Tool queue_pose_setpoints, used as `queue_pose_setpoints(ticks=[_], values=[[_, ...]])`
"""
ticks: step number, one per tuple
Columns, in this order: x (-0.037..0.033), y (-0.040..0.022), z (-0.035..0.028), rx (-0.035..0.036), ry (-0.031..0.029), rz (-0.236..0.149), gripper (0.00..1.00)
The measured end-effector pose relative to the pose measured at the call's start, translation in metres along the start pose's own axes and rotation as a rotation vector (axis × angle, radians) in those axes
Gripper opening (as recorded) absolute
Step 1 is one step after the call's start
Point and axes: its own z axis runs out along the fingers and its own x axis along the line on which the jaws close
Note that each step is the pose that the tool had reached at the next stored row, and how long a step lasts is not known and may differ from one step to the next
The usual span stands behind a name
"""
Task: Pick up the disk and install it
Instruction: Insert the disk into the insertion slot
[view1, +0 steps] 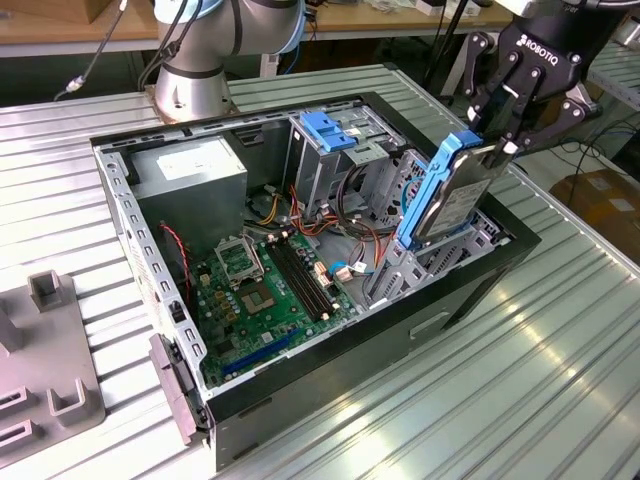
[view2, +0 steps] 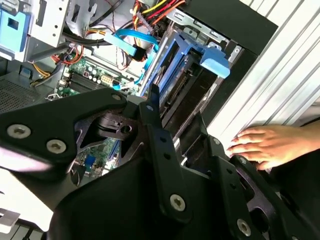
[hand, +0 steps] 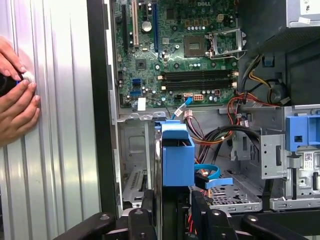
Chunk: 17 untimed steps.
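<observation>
In the exterior view the disk (view1: 455, 195) stands tilted on edge at the case's (view1: 330, 380) three-o'clock end, its lower end at the drive bay's (view1: 395, 280) mouth, the fingers (view1: 519, 112) clamped on its top. Its blue rails (view1: 425, 195) should run square to the bay guides. The case wall crowds four o'clock, and a hand (view2: 270, 145) rests on the counter (view1: 560, 350).

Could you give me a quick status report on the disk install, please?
Gripper shut on the disk. Disk on edge, tilted, lower end at the drive cage. Person's hand on table beside the case.
</observation>
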Motion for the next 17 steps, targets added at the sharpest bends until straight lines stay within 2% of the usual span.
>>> queue_pose_setpoints(ticks=[3,6,10,17], values=[[0.0000,0.0000,-0.0005,0.0000,0.0004,0.000,0.43],[-0.0001,-0.0004,-0.0083,0.0000,0.0002,-0.001,0.43],[-0.0001,0.0001,-0.0083,0.0000,0.0000,-0.002,0.43],[0.0001,0.0065,-0.0087,-0.0003,-0.0007,-0.017,0.43]])
